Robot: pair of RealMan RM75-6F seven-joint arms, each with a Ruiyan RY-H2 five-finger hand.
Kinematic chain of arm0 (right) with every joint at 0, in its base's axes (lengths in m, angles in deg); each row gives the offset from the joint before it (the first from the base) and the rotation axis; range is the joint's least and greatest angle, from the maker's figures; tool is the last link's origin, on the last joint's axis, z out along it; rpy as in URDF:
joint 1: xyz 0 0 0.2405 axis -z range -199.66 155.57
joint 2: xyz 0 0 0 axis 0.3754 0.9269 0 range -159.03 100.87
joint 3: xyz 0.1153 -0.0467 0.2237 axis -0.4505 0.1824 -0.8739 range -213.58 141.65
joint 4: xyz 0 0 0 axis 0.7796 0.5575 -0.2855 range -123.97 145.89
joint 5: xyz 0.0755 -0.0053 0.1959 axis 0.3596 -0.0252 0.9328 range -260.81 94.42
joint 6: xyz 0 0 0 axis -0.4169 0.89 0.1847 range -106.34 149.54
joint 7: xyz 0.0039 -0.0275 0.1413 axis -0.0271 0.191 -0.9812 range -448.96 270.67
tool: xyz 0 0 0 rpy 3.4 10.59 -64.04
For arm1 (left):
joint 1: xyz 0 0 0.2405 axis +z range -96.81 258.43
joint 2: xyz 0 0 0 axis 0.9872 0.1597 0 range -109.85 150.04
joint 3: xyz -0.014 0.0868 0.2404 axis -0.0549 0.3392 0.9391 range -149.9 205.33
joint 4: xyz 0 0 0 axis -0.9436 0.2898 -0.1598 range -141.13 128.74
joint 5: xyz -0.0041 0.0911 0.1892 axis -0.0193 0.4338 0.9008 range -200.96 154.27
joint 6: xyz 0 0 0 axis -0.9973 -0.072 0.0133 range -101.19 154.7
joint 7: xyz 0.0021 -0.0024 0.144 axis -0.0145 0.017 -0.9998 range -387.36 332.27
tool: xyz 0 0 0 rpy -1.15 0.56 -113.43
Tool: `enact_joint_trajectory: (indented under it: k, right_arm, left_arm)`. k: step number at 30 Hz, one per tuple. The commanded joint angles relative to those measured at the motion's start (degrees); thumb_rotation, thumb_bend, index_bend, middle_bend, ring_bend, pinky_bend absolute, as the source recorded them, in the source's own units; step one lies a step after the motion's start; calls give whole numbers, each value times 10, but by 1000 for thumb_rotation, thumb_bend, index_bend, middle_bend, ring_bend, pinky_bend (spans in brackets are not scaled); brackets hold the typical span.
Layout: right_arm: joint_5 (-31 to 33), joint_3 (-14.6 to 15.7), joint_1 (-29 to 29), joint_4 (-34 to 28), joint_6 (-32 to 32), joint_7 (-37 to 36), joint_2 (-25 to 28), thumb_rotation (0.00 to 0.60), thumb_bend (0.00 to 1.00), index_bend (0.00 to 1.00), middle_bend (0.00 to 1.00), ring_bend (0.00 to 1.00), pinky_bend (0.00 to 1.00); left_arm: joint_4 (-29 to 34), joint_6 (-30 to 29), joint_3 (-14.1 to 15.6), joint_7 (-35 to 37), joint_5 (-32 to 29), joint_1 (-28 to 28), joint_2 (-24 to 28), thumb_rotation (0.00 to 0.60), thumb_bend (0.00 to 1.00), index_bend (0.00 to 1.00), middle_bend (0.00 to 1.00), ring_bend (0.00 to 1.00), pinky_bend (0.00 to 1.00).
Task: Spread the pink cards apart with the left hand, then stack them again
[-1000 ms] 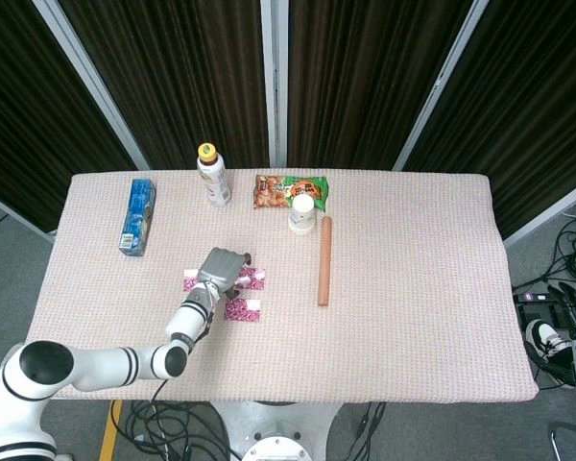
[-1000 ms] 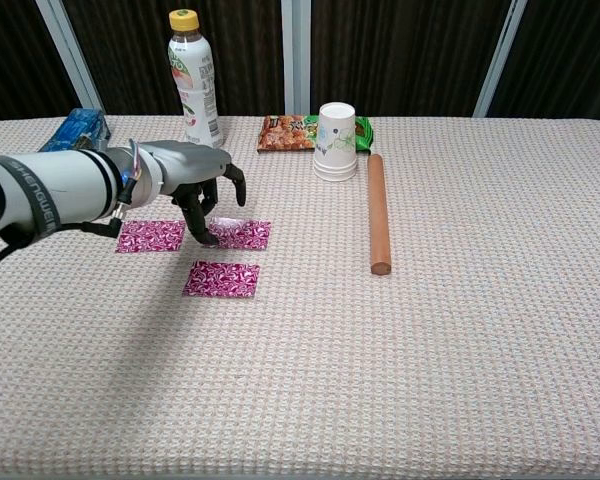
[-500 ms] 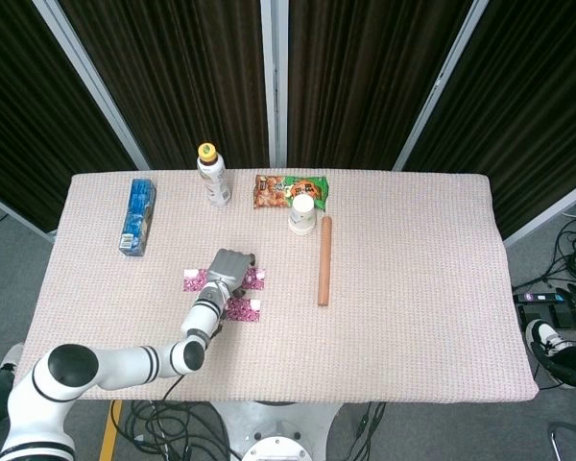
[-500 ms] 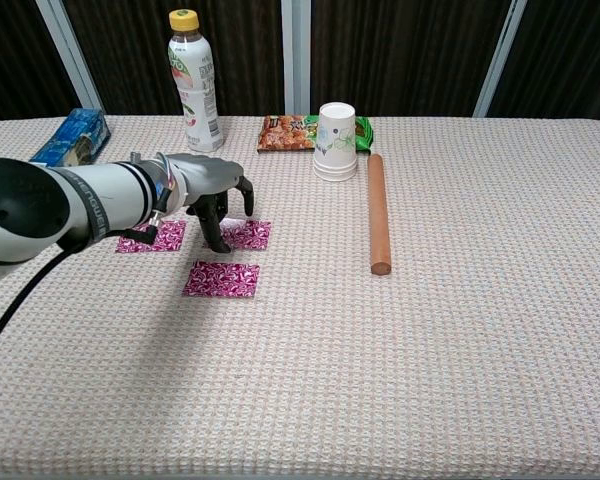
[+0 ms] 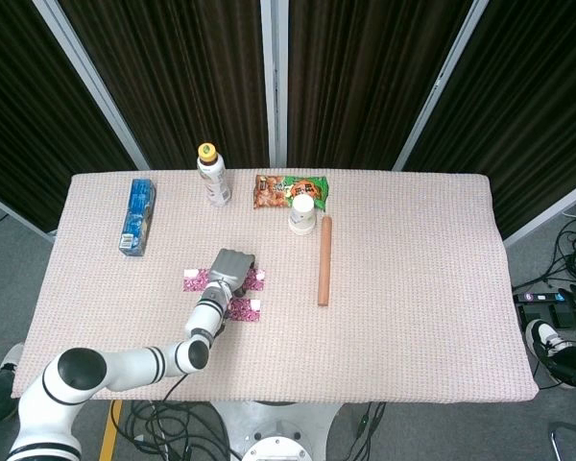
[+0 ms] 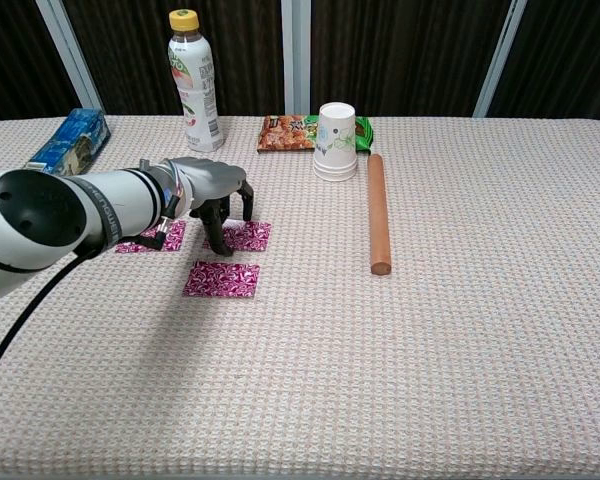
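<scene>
Pressing pink cards (image 6: pixel 242 236): left robot hand (image 6: pixel 212 184); paper cups (image 6: pixel 335 141) stacked.

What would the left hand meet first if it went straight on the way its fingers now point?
Its fingers point down at the table, so the left hand would most likely press first onto the pink card right under its fingertips. Whether they already touch it, the views don't settle.

Bare cloth right of wooden rod (image 6: pixel 378 212)
</scene>
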Motion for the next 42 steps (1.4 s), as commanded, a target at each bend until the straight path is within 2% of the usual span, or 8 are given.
enact_joint_trajectory:
  k: [1,7,11,20,25,32,42]
  right_arm:
    - [0,0,0,0,0,0,0,506,162,121,68,0,0]
    - [0,0,2,0,2,0,1,507,161,120,69,0,0]
    - [-2,-1,1,0,3,-2,1,510,164,120,69,0,0]
    - [-10,0,-3,1,1,-5,-1,509,163,120,69,0,0]
    - [-17,1,-6,0,1,-5,-2,511,162,120,69,0,0]
    - [-24,4,-5,-3,4,-5,-2,509,162,120,70,0,0]
    - [-28,7,-3,-1,9,-9,-1,511,163,120,69,0,0]
  left_arm:
    - [-4,-1,1,1,10,3,-4,600,266,438,881,868,962]
    - [-4,-6,-2,-1,22,9,-6,600,266,438,881,868,963]
    - [20,-20,-9,2,31,14,10,600,265,438,881,869,962]
    - [154,-71,-7,-31,15,27,80,600,266,438,880,868,963]
    - [224,-114,7,-58,-4,34,100,600,265,431,879,868,962]
    - [275,-155,20,-74,-22,44,95,600,265,429,878,867,963]
    - [284,-182,14,-81,-41,52,71,600,265,423,877,867,963]
